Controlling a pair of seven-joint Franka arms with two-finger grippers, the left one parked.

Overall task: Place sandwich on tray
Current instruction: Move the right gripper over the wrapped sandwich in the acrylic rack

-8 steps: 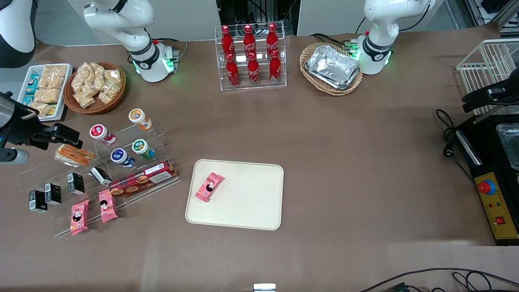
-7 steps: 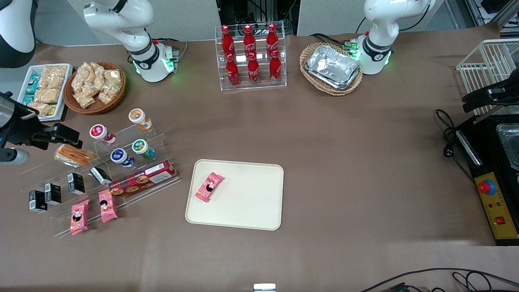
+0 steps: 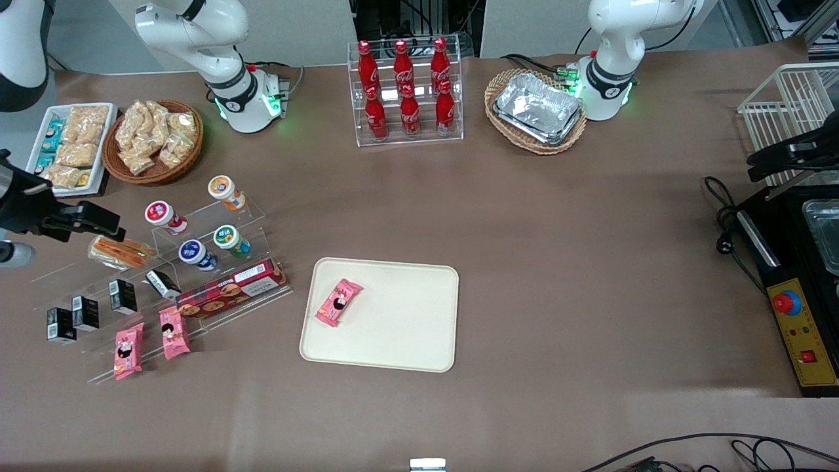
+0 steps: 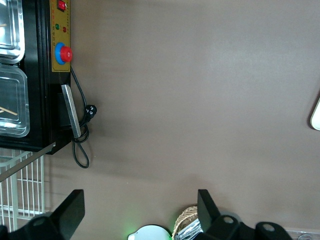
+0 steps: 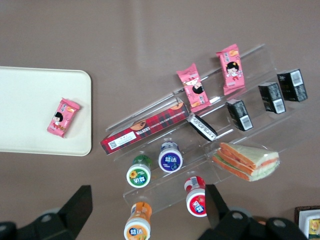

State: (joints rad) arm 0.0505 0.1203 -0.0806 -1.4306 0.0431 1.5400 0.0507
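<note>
The gripper (image 3: 98, 219) hangs open high above the table, holding nothing. The sandwich lies on a clear stepped rack (image 5: 240, 145) toward the working arm's end of the table. A long red box (image 5: 146, 127) on the rack reads "Walkers". The red bottles (image 3: 403, 88) say Coca-Cola. The tray (image 3: 406, 328) sits on open brown table (image 3: 557, 262), with one pink snack packet (image 3: 338, 302) on it and much bare room beside that.
</note>
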